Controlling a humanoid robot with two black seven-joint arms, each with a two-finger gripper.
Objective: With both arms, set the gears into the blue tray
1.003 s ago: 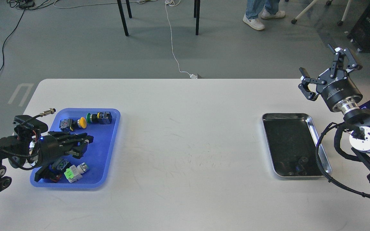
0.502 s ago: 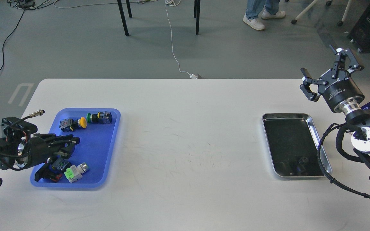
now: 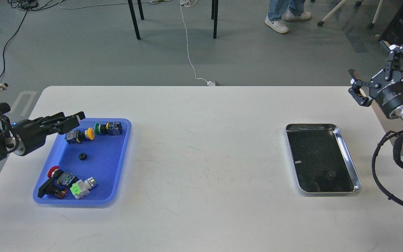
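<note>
Gear in blue tray, another gear in silver tray

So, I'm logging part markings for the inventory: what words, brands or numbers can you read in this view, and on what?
Nothing reads clearly.
Right gripper: pale lettering on its black body, too small and blurred to read.
Push-button switches in the blue tray: any labels are too small to tell.
Gear in the blue tray, silver tray, table: no text visible.
</note>
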